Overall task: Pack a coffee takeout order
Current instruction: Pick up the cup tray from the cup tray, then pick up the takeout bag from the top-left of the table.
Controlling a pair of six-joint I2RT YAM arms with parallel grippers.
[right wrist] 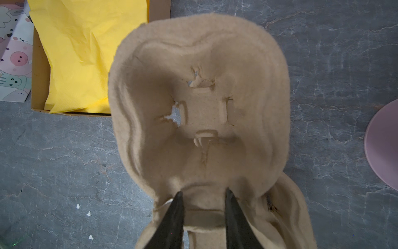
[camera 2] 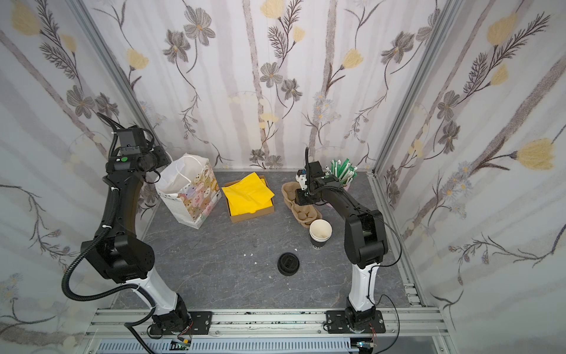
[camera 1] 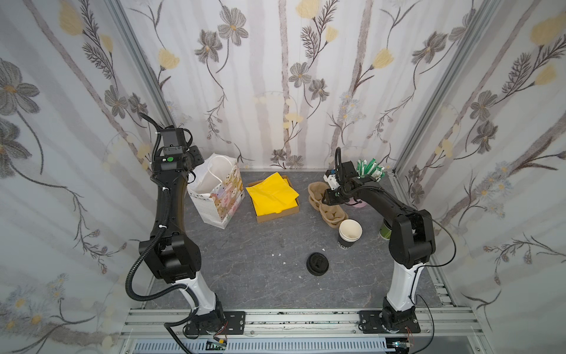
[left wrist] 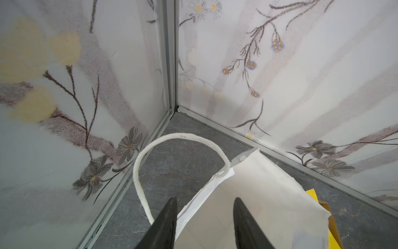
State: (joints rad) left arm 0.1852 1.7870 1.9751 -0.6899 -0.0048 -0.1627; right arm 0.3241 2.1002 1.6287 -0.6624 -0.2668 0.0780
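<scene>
Just a sliver of the green cup (camera 1: 384, 230) shows behind my right arm's elbow; its lid is hidden. Yellow napkins (camera 1: 272, 194) (right wrist: 81, 54) lie piled in a shallow cardboard box (camera 1: 280, 214). The printed paper bag (camera 1: 214, 196) (left wrist: 258, 194) stands open at the back left. My left gripper (left wrist: 205, 199) hangs open above and short of the bag's rim, neither finger inside. My right gripper (right wrist: 204, 191) is shut on the middle bridge of a brown pulp cup carrier (right wrist: 204, 107) (camera 1: 317, 190), held above another carrier.
Stacked black cups with cream insides (camera 1: 349, 234) stand in front of the carriers, and a loose black lid (camera 1: 317, 263) lies on the grey table. Green-and-white straws (camera 1: 370, 168) sit in a pink holder (right wrist: 383, 144) at the back right. Walls close in on three sides.
</scene>
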